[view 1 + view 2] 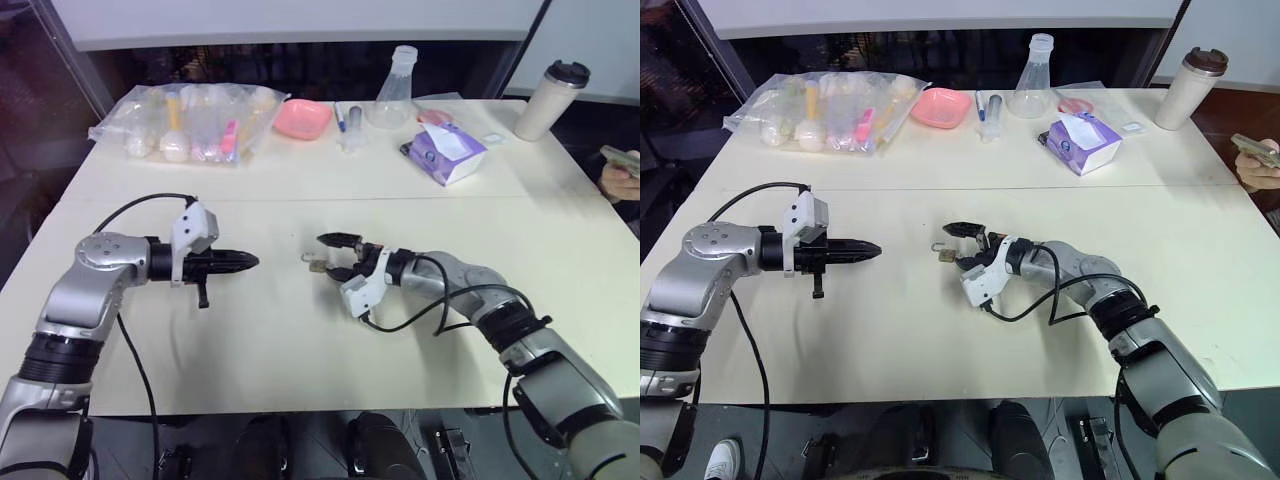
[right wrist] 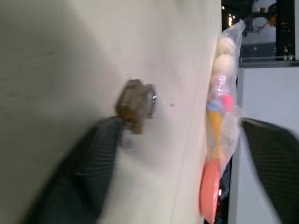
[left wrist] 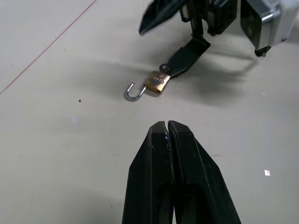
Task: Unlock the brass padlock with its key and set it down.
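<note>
The brass padlock [image 3: 157, 82], shackle swung open, is seen lying on the table [image 1: 300, 330] near its centre. At its three o'clock the right gripper [image 1: 334, 255] is spread apart; at nine o'clock the left gripper [image 1: 243, 262] is pressed together, empty.

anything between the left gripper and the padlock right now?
Nothing visible. The padlock lies on the table with its shackle swung open, straight ahead of the shut left gripper, with bare tabletop between them. The open right gripper sits on the padlock's far side, one finger at it.
</note>
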`<action>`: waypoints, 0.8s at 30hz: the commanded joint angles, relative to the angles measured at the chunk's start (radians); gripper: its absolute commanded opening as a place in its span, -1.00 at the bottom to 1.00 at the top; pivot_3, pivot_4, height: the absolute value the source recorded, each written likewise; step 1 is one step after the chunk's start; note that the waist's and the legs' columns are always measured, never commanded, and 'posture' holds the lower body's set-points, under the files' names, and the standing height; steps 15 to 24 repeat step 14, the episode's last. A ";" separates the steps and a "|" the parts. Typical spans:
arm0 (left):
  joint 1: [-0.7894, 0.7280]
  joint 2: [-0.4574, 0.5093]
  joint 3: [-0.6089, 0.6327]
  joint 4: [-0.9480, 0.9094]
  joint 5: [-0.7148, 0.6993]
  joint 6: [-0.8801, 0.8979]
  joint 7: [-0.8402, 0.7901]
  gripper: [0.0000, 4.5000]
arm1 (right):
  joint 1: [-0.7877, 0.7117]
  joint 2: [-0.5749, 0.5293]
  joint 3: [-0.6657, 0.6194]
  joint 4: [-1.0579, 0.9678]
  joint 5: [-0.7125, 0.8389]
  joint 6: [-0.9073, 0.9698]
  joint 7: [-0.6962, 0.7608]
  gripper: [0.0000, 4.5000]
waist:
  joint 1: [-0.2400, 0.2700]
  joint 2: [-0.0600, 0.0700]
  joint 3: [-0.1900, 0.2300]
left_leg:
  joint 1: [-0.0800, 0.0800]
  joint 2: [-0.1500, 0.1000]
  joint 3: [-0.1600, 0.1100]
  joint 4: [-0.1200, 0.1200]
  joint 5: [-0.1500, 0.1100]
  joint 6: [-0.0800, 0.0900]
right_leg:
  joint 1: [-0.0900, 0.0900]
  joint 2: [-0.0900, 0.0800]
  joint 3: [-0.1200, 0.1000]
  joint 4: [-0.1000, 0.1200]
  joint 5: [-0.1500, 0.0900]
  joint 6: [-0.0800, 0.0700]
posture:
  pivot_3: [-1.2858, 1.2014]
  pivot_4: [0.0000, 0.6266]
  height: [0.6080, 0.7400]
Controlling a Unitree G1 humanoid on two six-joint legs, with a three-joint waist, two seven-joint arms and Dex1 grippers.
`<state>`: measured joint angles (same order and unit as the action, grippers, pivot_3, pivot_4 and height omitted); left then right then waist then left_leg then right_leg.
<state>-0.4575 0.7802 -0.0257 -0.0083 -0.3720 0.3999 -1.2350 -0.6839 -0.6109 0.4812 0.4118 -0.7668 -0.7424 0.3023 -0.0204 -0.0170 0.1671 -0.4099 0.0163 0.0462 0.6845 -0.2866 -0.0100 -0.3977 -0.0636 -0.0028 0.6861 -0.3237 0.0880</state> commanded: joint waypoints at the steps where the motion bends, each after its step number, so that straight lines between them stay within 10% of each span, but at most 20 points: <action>1: 0.008 0.014 0.018 -0.052 -0.040 0.027 -0.014 -1.00 | 0.119 -0.108 -0.082 -0.154 0.183 0.082 0.175 0.99 | 0.013 0.000 0.000 | 0.000 0.000 0.000 0.000 0.000 0.000 | 0.000 0.000 0.000 0.000 0.000 0.000 | 0.03 -0.52 0.62; 11: 0.086 0.069 0.072 -0.087 -0.049 0.027 0.002 -1.00 | 0.458 -0.220 -0.385 -0.823 1.011 0.960 0.569 0.99 | 0.002 0.001 0.000 | 0.002 0.001 -0.002 -0.001 -0.004 0.007 | 0.003 0.000 0.000 -0.001 0.000 0.000 | 0.03 -0.52 0.62; 24: 0.104 0.079 0.091 -0.101 -0.064 0.039 0.011 -1.00 | 0.473 -0.219 -0.422 -0.911 1.095 1.134 0.559 0.99 | 0.003 0.001 0.000 | 0.002 0.002 -0.002 -0.001 -0.004 0.007 | 0.003 0.000 -0.001 -0.001 0.000 0.000 | 0.03 -0.52 0.62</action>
